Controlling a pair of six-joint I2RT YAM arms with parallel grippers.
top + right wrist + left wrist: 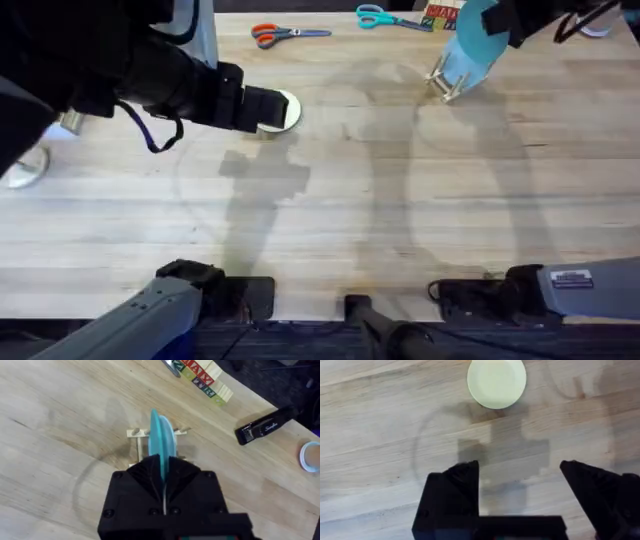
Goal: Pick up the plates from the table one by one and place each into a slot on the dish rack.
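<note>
While the right gripper [164, 477] pinches a round teal-blue plastic plate [162, 442] on edge between its black fingers, the plate stands upright over the small light-wood dish rack [137, 434] at the far right of the pale plank table [400, 200]. Across the table, the left gripper [520, 487] hangs with jaws spread wide above bare wood, near a round cream-yellow plastic plate [496, 382] lying flat.

Cream plate [496, 382], teal plate [162, 442]
</note>
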